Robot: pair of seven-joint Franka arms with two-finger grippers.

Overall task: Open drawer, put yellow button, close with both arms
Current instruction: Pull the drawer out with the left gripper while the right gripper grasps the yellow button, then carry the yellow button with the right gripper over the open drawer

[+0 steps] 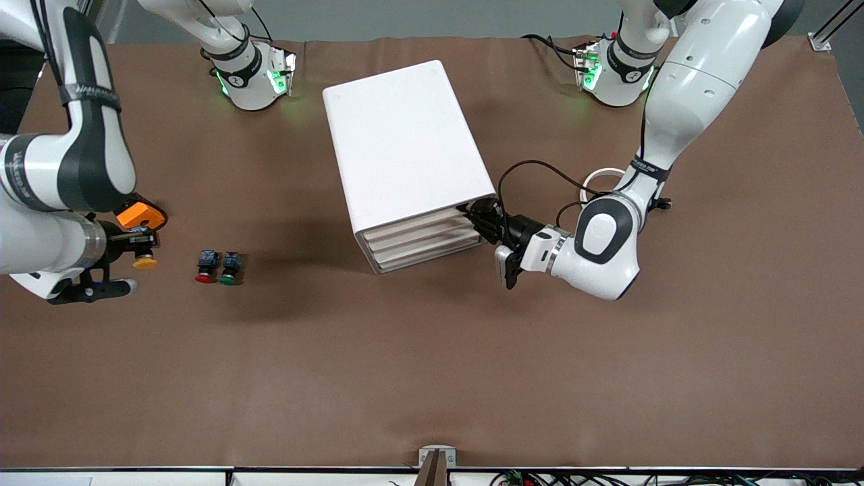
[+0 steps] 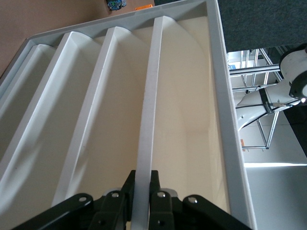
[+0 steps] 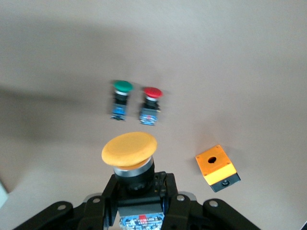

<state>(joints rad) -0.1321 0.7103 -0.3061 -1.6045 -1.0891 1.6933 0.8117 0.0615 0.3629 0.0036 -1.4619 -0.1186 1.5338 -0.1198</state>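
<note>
Clamped the left gripper (image 1: 483, 220) on the front lip of the drawer (image 1: 413, 225), the uppermost of four in the white cabinet (image 1: 405, 148), at the corner toward the left arm's end of the table. Seen in the left wrist view with the fingers (image 2: 156, 184) pinched together on either side of that thin white lip (image 2: 146, 120), a hold probably taken for pulling the front straight out. Judged shut or barely started, since all four fronts sat about flush in the front view.

Carried the yellow button (image 1: 144, 260) in the right gripper (image 1: 138, 244), at roughly nine o'clock from the cabinet, over the cloth at the right arm's end. Closed on the dark body just under the cap (image 3: 129, 148), the right gripper (image 3: 139, 184) left the cap free and facing outward, likely so that the button could be dropped into the drawer once opened.

Left on the table: a red button (image 1: 206, 266) and a green button (image 1: 229, 268) side by side, at about three o'clock from the held one; an orange block with a hole (image 1: 140, 216) at its twelve o'clock; a white ring (image 1: 601, 181) at three o'clock from the cabinet, beside the left arm.

Worked on a brown cloth (image 1: 432, 378) stretched flat over the table, matte and unwrinkled. Glimpsed metal framing and a pale floor past the cabinet in the left wrist view.
</note>
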